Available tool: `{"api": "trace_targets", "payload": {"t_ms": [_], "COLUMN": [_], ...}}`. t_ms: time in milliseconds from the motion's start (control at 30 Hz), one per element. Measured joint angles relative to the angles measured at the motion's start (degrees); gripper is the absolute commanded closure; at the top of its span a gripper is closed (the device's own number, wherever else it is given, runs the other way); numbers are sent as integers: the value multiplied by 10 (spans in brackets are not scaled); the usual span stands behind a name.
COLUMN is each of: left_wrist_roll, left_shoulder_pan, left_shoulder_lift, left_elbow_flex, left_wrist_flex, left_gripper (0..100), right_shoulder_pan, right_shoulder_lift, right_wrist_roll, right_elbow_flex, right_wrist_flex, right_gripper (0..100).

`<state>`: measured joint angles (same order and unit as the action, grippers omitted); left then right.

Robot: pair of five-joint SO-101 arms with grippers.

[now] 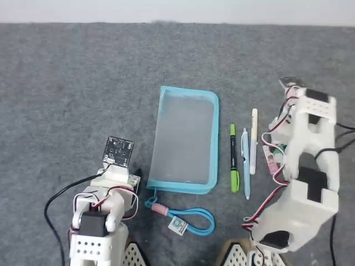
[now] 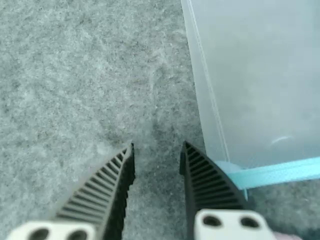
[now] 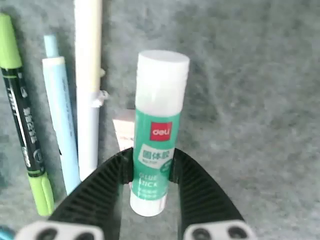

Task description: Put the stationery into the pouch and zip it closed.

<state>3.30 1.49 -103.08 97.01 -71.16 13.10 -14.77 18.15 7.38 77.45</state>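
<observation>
While the pouch looks empty, w/ three pens at its 3 o'clock, right end effector is clamped on the glue stick; left end effector gapes, empty, at pouch's 7 o'clock. Nothing packed yet; zipping left too.

Left arm: folded low by the near edge of the surface, white links bunched over the base, wrist aimed away from it, cables looping alongside.
Left gripper: pointed down, close above the surface; dark ribbed fingers spread apart, tips angled slightly towards each other.
Right arm: reaching farther out from its base than the left, bulky white links lined up one past the other, wrist tipped downward.
Right gripper: clamped on the lower part of a glue stick, one ribbed finger pressed against each side.
</observation>
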Motion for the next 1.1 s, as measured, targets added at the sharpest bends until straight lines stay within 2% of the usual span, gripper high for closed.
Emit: {"api": "trace_targets", "payload": {"t_ms": [133,533,800,900,1100], "left_wrist_roll": [0,0,0,0,0], "left_shoulder_pan": [0,0,0,0,0], "left_shoulder_lift": [0,0,0,0,0], "left_elbow_flex": [0,0,0,0,0], "left_wrist_flex": [0,0,0,0,0], "left_gripper": [855,855,855,855,855], "right_shoulder_pan": [-3,-19,-67,-102,-193], "right_shoulder_lift": [5,63,133,142,151], "right_wrist_roll": [-4,-4,-6,-33,-82], "right_elbow_flex": [10,10,10,19,111], "right_wrist_flex": [-5,7,51,75,28], "right_gripper": [805,804,805,805,805]}}
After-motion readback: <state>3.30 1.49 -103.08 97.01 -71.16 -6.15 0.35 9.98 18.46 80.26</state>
